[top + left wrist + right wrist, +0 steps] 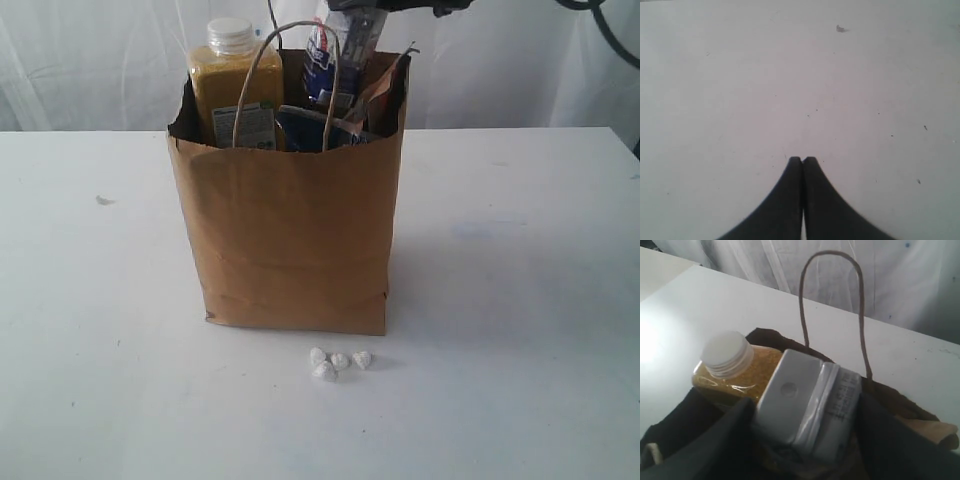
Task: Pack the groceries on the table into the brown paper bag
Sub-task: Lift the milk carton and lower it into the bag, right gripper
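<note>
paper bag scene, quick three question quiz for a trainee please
1. True or false: the left gripper is shut and empty.
2. What lies on the table in front of the paper bag? A a can; B small white lumps; C a jar.
3. What does the right gripper hold at the bag's mouth?
Key: 1 true; 2 B; 3 a packet, next to the bottle.
</note>
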